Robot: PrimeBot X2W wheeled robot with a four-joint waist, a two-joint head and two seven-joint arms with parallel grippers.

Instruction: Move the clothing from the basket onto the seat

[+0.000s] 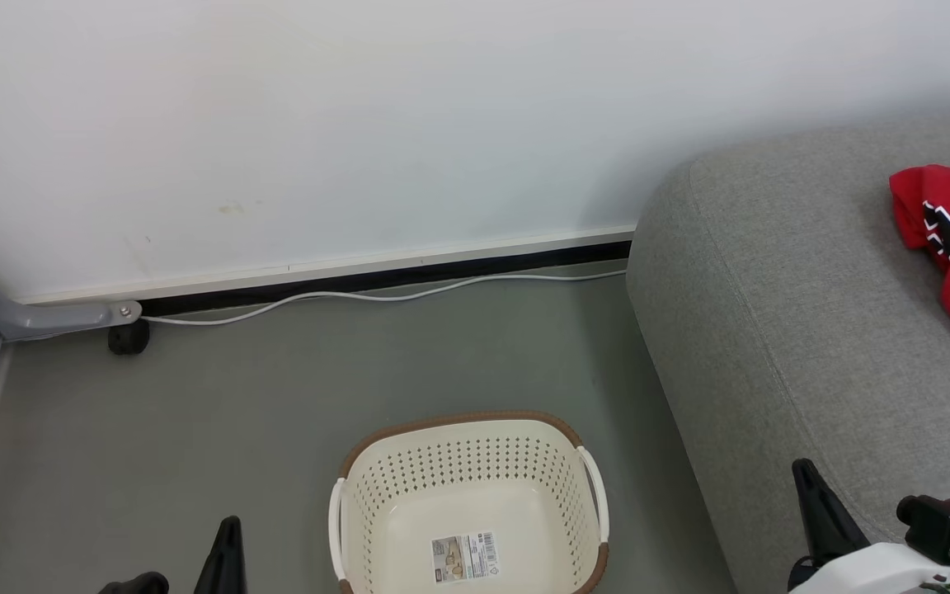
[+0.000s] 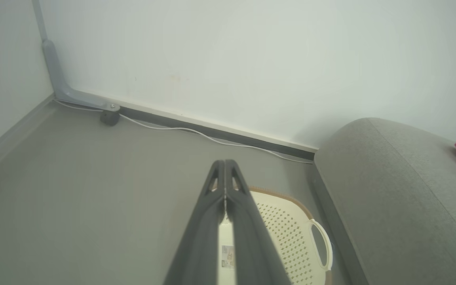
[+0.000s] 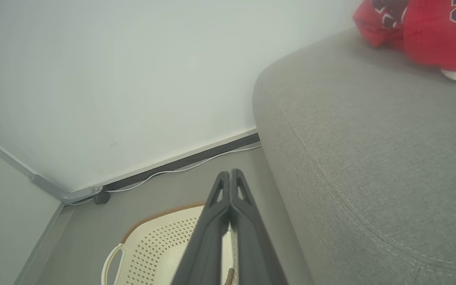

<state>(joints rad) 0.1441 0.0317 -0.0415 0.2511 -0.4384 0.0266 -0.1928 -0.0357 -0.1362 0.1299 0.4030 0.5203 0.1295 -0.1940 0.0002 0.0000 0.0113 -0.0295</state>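
Lying bunched on the seat (image 1: 772, 330), well back from its rounded edge: clothing (image 1: 949, 239), bright red, white trim, black-white patch | basket (image 1: 458, 462) on open grey floor (image 1: 277, 396) beside seat | left gripper (image 2: 225, 164), right gripper (image 3: 230, 174) both clenched, tips touching

Corner of a home-like room, as it lies before me. A grey fabric sofa (image 1: 772, 330) stands against a plain white wall (image 1: 359, 124), with red clothing (image 1: 937, 206) lying on it. A cream laundry basket (image 1: 458, 418) sits on the smooth grey floor (image 1: 277, 396) just beside the sofa. A white cable (image 1: 376, 297) runs along the skirting (image 1: 376, 278). At my left, a grey metal foot (image 1: 54, 316) on a black caster (image 1: 128, 338) hints at a movable panel, so perhaps a staged room.
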